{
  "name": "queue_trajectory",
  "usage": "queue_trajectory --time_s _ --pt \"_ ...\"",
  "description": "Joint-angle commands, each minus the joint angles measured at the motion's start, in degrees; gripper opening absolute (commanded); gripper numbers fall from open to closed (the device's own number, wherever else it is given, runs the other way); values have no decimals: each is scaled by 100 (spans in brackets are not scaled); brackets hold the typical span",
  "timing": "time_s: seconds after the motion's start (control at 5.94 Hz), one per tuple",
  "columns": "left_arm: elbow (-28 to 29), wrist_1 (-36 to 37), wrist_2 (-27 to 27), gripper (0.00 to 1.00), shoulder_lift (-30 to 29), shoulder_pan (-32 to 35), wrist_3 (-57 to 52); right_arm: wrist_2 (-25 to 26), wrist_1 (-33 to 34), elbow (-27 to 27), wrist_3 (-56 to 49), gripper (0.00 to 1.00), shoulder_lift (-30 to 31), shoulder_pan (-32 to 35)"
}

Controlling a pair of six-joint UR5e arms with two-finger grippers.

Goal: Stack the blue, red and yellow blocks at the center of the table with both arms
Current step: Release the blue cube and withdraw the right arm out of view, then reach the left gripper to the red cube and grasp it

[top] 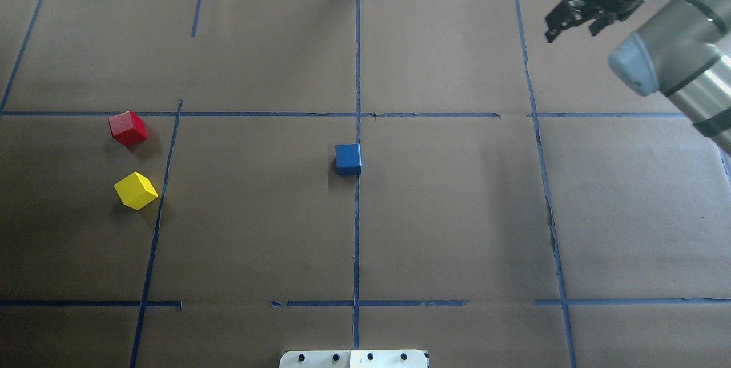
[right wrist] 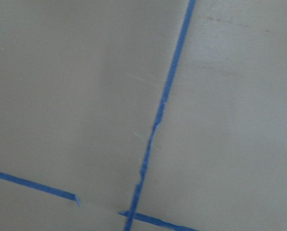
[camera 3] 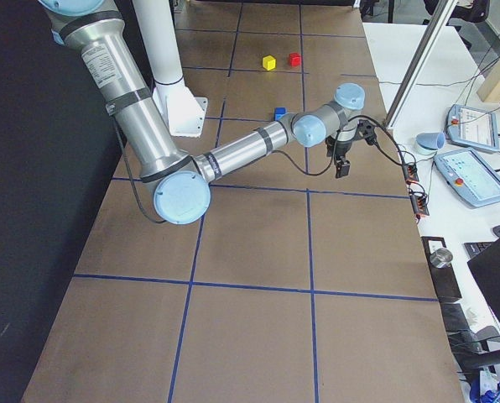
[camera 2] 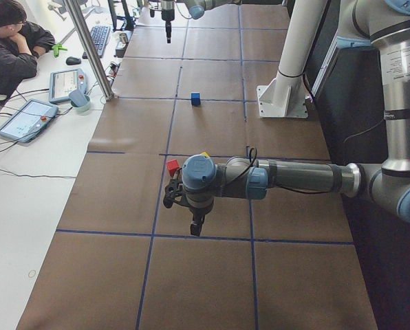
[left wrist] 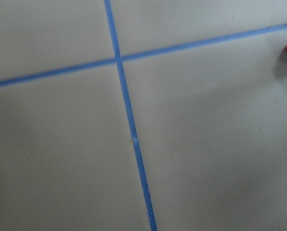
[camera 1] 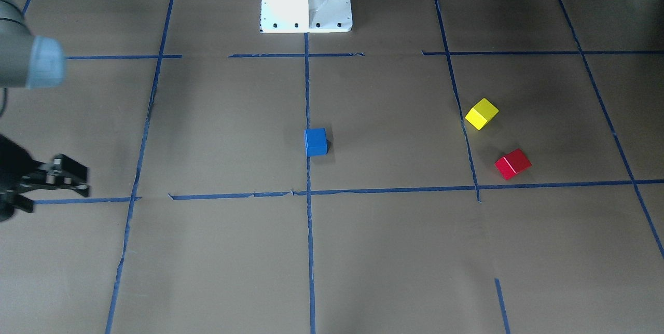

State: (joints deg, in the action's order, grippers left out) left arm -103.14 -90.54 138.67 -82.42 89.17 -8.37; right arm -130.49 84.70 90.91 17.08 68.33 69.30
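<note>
My left pincer point(camera 2: 184, 217) hangs above the table point(top: 457, 214); I cannot tell whether it is spread. The red block point(top: 128, 127) lies near it, the yellow block point(top: 136, 190) just past that. The blue block point(top: 348, 159) sits farther off, against a tape line point(top: 357, 231). Well beyond it, my right pincer point(top: 571, 33) hovers spread and empty.

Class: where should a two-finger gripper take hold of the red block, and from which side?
Probably best: come straight down and close on two opposite side faces of the red block. It lies flat but askew to the tape lines, so rotate the wrist to match. The yellow block stands apart.
</note>
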Motion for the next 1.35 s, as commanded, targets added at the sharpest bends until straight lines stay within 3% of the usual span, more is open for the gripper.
queue_trajectory --time_s 0.0,0.17,0.51,0.67,0.84,1.18 --pt "172 -25 -7 100 -249 -5 -68 -20 -58 784 -1709 100 1736 792" --pt "154 -234 19 100 -257 -5 -42 -20 -67 918 -2404 100 2389 1274" --pt "102 -876 46 100 -231 -22 20 -11 -59 937 -2464 100 3358 1971" --pt "-12 -886 55 100 -248 -266 37 -12 -67 1024 -2360 100 3423 2008" --pt "-135 -1008 11 100 -301 -1000 942 -20 -76 1016 -2228 100 3389 2000" --pt "-285 -2242 -146 100 -319 -1900 2851 -20 -76 1007 -2227 100 3389 2000"
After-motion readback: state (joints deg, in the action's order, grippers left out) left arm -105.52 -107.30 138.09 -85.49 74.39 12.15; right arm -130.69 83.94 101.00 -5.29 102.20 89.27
